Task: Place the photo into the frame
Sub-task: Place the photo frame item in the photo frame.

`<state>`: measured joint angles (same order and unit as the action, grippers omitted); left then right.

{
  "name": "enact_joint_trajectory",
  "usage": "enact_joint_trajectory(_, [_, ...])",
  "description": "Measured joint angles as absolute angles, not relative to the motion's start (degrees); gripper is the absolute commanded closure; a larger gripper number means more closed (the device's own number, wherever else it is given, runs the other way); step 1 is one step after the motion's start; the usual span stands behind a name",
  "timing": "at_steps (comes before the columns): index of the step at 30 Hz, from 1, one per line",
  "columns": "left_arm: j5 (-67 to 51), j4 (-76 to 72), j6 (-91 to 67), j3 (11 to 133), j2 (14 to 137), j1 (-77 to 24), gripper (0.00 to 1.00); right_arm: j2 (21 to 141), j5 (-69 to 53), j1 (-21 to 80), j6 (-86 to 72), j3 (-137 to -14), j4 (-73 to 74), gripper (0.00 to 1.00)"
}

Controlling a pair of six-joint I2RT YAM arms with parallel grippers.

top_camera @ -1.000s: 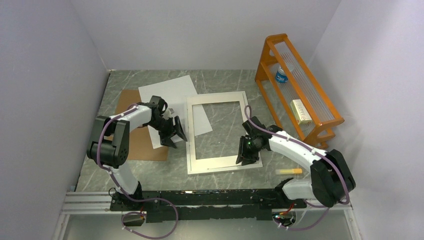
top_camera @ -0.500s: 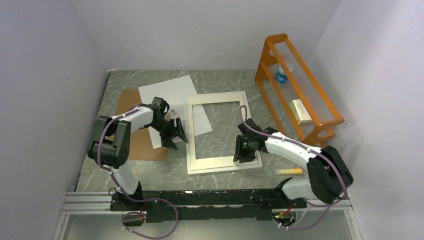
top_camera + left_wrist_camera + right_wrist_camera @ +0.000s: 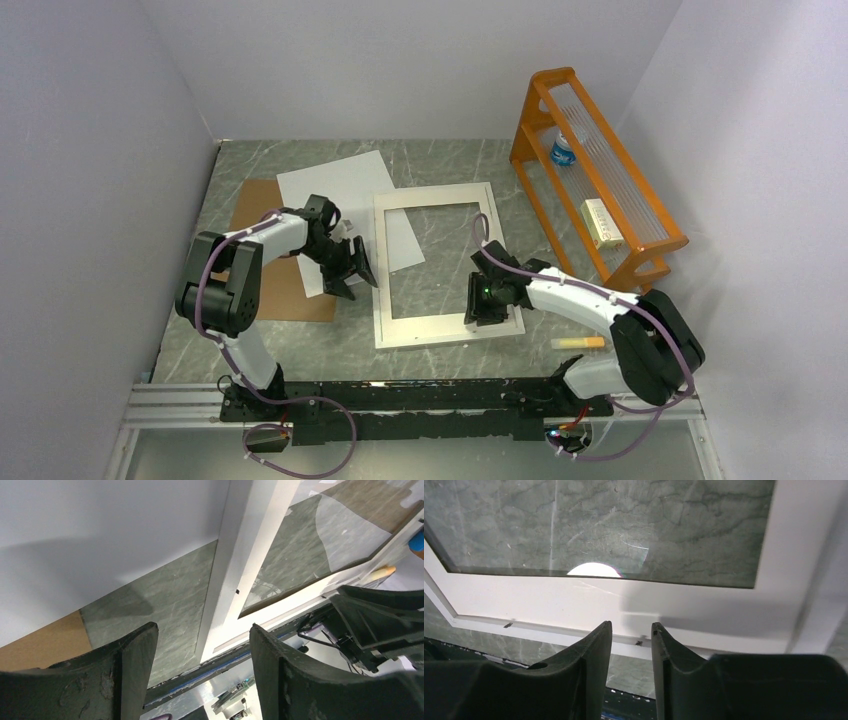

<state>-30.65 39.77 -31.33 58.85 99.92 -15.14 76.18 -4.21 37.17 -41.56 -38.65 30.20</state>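
No writing can be read in any of the views. On the orange rack (image 3: 655,240) a bottle (image 3: 563,150) wears a blue and white label and a small pale box (image 3: 600,222) carries some print, but both are too small and blurred to make out
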Motion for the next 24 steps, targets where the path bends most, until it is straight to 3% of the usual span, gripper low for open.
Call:
enact_joint_trajectory(11, [-19.2, 46.4, -29.6, 71.5, 96.7, -14.8, 0.21, 73.6, 6.2, 37.2, -42.1, -55.5, 34.6, 0.51])
enact_joint_trajectory(15, [-14.9, 48.1, -28.8, 78.3, 96.7, -12.5, 0.06, 81.7, 7.1, 37.2, -42.7, -67.4, 34.3, 0.50])
enact_joint_trajectory(24, [-12.2, 45.9, -27.7, 82.8, 99.4, -2.1, 0.09, 102.8, 10.6, 36.8, -41.1, -90.3, 34.1, 0.43])
